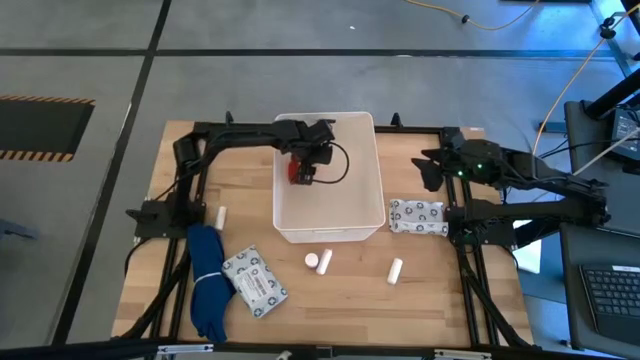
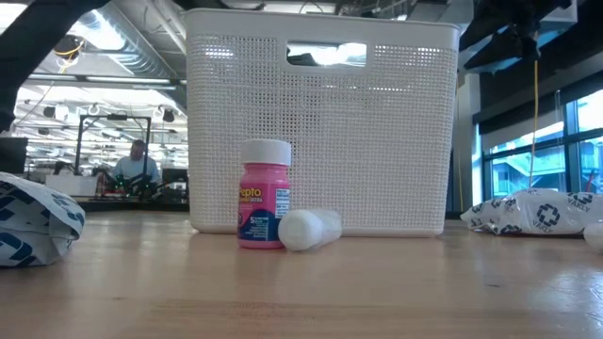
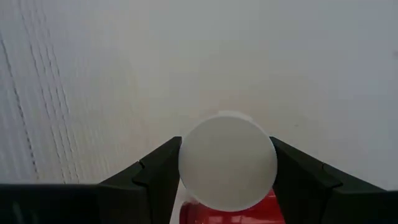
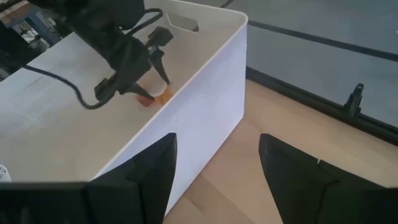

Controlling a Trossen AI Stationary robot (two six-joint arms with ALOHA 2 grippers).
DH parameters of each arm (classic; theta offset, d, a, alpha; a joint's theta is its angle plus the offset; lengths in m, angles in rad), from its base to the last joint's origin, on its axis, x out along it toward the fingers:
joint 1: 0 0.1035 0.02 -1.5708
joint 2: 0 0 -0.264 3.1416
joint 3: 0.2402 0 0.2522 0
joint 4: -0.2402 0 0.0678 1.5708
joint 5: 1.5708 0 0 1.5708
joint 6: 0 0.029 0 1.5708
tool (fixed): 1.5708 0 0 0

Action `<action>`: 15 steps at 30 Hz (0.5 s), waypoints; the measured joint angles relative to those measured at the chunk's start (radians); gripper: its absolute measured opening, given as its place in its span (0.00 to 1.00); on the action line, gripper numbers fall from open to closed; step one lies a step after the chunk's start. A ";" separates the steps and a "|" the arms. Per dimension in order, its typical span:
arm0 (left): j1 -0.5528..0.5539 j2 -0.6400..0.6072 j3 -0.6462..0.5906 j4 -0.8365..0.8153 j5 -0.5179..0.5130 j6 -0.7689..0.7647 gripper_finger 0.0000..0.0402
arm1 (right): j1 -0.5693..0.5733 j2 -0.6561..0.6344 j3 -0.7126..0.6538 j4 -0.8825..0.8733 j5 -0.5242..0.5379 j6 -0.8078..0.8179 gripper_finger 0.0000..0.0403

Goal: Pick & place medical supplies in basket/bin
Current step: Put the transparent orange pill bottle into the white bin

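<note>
With the left gripper clamped on the orange bottle inside the white tub, early release risks bounce or tipping; right gripper waits, fingers apart.

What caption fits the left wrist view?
Left gripper holds a white-capped orange bottle inside the white bin.

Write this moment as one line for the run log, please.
left end effector: shut on orange bottle, inside white basket | right end effector: open, waiting beside basket | packets, white cylinders: on table
</note>
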 joint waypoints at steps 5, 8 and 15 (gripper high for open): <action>0.017 0.008 0.000 -0.005 0.000 -0.033 0.52 | 0.000 0.018 0.000 0.000 0.000 0.000 0.57; 0.024 0.008 0.000 -0.005 0.001 -0.064 0.53 | 0.000 0.027 0.000 0.000 0.000 0.005 0.57; 0.031 0.007 0.000 -0.005 0.000 -0.118 0.57 | 0.000 0.032 0.000 0.000 -0.003 0.026 0.57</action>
